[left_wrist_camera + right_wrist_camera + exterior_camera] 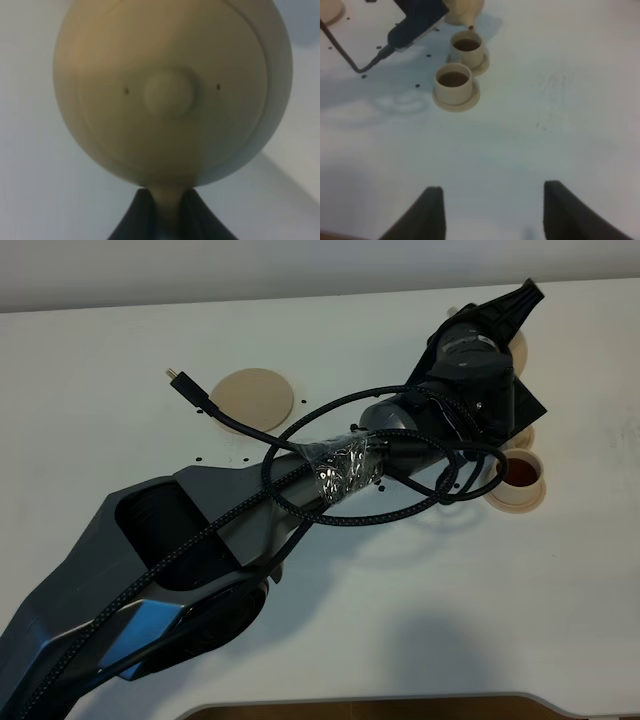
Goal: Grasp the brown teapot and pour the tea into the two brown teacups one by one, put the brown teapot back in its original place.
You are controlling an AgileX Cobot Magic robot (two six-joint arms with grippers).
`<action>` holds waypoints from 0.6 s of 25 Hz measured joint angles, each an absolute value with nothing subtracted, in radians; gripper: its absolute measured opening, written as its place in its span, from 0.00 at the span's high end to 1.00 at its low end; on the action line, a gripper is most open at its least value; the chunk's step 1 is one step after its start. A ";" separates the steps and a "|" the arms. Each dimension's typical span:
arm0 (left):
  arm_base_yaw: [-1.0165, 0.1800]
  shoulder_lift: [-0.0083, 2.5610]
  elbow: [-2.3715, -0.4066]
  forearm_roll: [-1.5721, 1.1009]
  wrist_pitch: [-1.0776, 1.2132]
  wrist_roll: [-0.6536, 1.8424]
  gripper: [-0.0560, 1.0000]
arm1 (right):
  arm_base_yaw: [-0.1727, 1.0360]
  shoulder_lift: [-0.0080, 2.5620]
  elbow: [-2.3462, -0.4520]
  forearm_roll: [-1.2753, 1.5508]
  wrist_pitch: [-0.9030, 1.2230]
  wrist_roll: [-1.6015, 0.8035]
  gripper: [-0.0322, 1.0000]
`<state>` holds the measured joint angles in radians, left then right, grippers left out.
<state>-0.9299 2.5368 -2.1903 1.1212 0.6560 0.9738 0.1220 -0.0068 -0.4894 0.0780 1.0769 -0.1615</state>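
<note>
The brown teapot fills the left wrist view, lid and knob facing the camera. My left gripper is shut on its handle. In the high view that gripper has reached across to the far right and hides most of the teapot. The right wrist view shows the teapot tilted, spout just above the farther of the two brown teacups. The nearer teacup stands beside it; each sits on a saucer and holds dark tea. The round saucer of the original place lies bare at the back centre. My right gripper is open, well short of the cups.
The left arm, with its looped black cables, stretches diagonally across the white table. One tea-filled cup shows at its right side; the other is mostly hidden under the wrist. The table's front edge runs along the bottom.
</note>
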 joint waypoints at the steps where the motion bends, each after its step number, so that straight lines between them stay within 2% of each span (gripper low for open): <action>1: -0.930 2.537 -2.190 1.104 0.674 0.974 0.83 | 0.122 -0.007 -0.489 0.078 1.077 -0.161 0.55; 6: -0.923 2.520 -2.190 1.044 0.776 0.927 0.83 | 0.122 -0.007 -0.489 0.078 1.077 -0.161 0.55; 15: -0.910 2.348 -2.191 0.892 0.958 0.670 0.83 | 0.122 -0.007 -0.489 0.078 1.077 -0.161 0.55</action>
<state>-0.9097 2.3480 -2.1912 0.8915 0.9579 0.6704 0.1220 -0.0068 -0.4894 0.0780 1.0769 -0.1615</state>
